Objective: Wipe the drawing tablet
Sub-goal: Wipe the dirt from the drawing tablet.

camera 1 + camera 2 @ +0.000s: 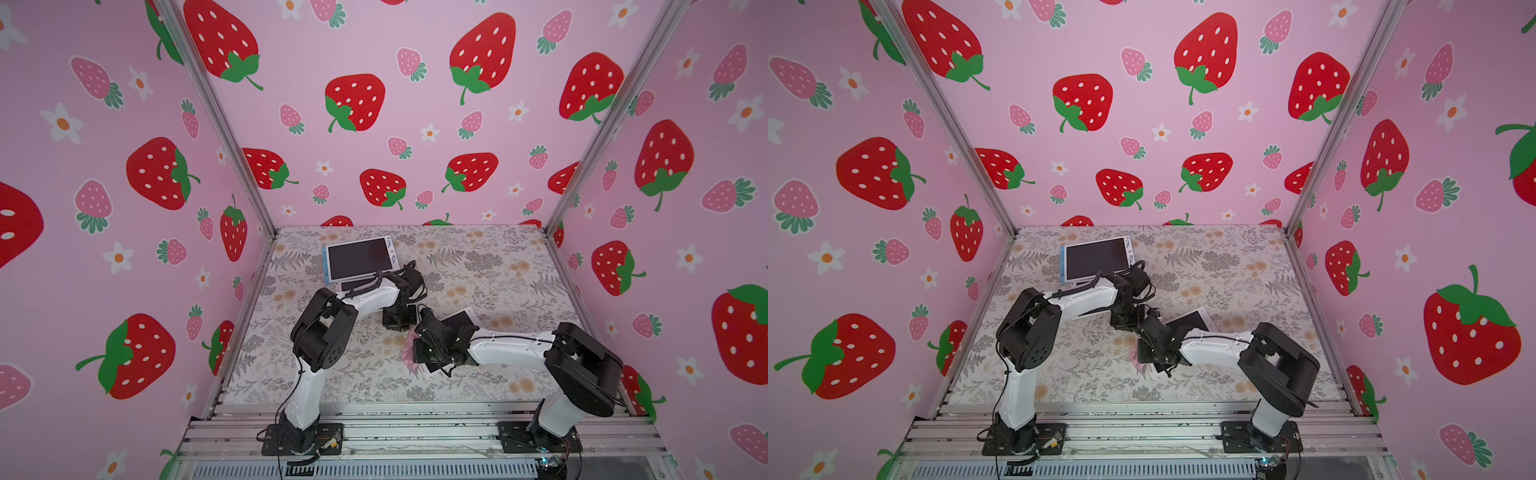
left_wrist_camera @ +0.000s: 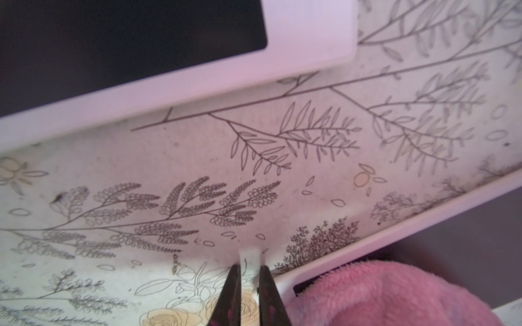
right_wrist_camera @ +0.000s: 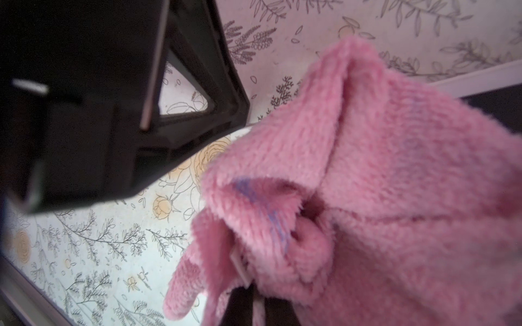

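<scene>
Left gripper (image 2: 250,266), jaws nearly together, sits beside the drawing tablet's (image 1: 458,322) corner at mid-worktop (image 1: 478,266); it holds nothing. Right gripper (image 3: 258,303) is clamped on the pink cloth (image 3: 367,169), which overlaps the tablet. Wiping is judged in hand: next, press the cloth down and sweep across.

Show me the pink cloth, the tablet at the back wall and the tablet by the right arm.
pink cloth (image 3: 381,175): right wrist view, on its fluffy middle.
back tablet (image 1: 359,258): in a top view, middle of the dark screen.
near tablet (image 1: 459,322): in a top view, visible part of dark screen.
</scene>
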